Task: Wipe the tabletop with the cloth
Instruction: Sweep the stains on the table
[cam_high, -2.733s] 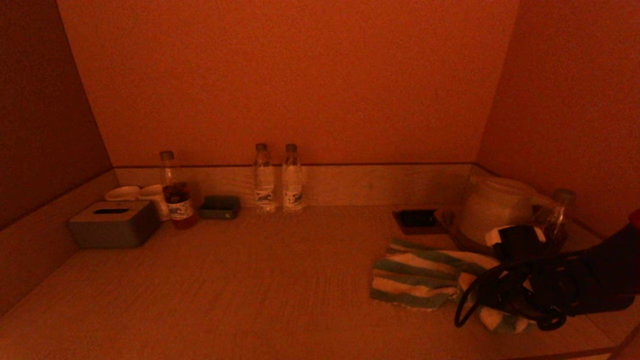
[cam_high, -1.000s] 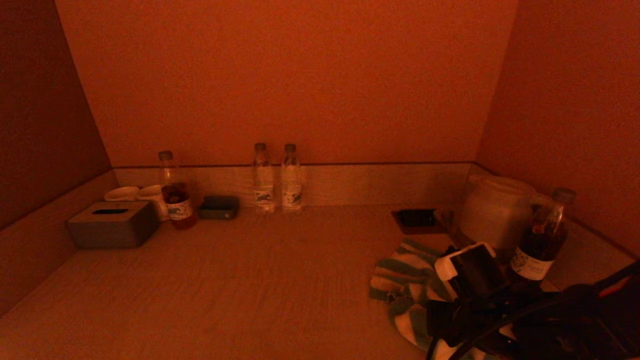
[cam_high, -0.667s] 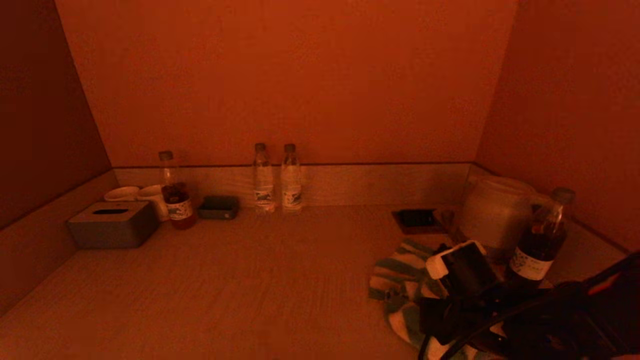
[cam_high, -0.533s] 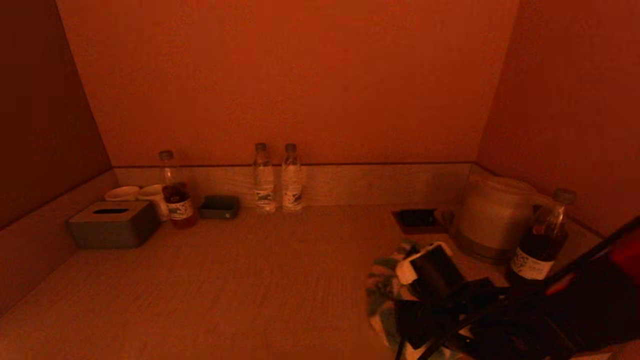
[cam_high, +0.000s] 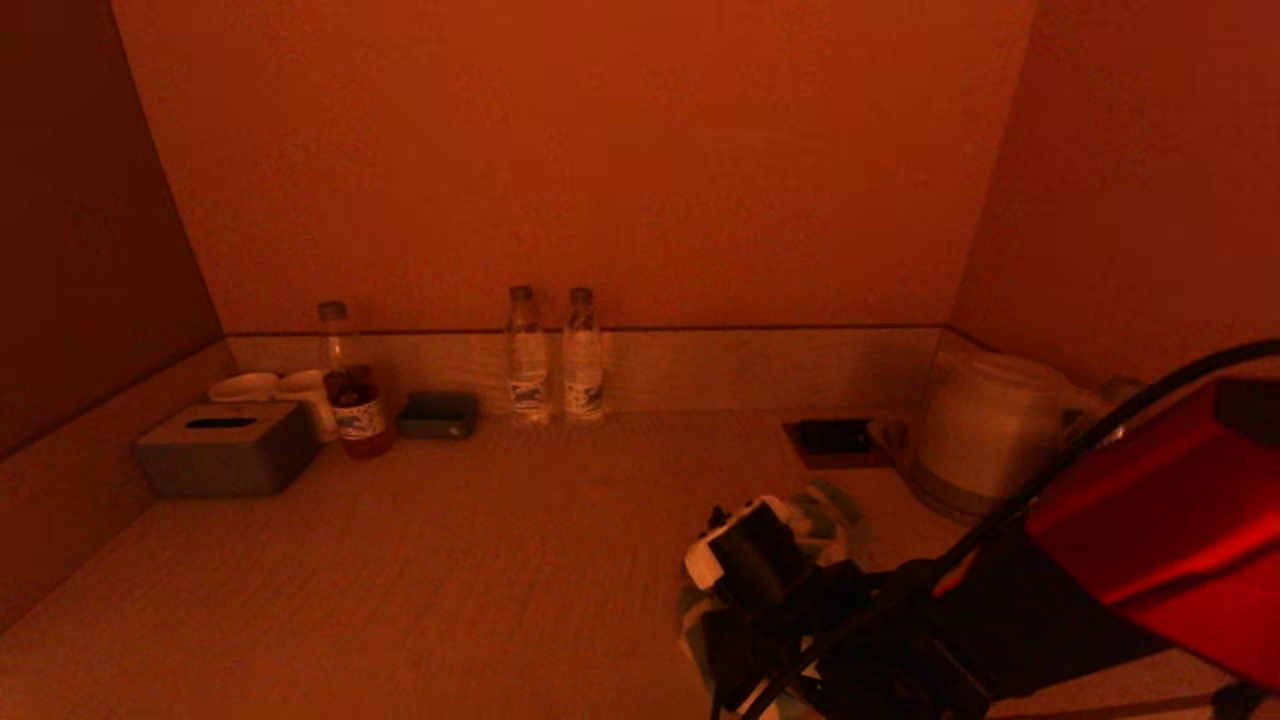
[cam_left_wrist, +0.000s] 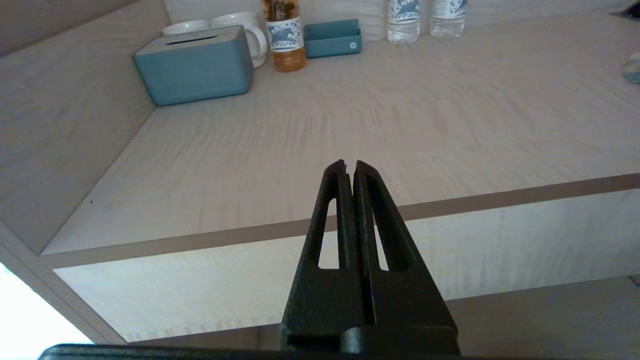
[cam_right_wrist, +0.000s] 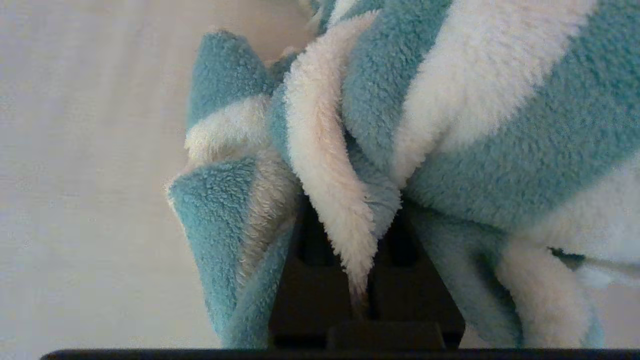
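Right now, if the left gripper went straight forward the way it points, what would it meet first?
Probably the tabletop. The shut left gripper hangs before its front edge, aimed over bare wood; the two water bottles stand farther along. Depth is unclear.

We can read no words or numbers anywhere. The bottles' labels (cam_left_wrist: 283, 34) at the desk's twelve o'clock edge carry only a blue-and-white picture, its lettering too small to make out.

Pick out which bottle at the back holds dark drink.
The bottle beside the mugs, part-filled with brownish drink; the two bottles at centre hold clear water.
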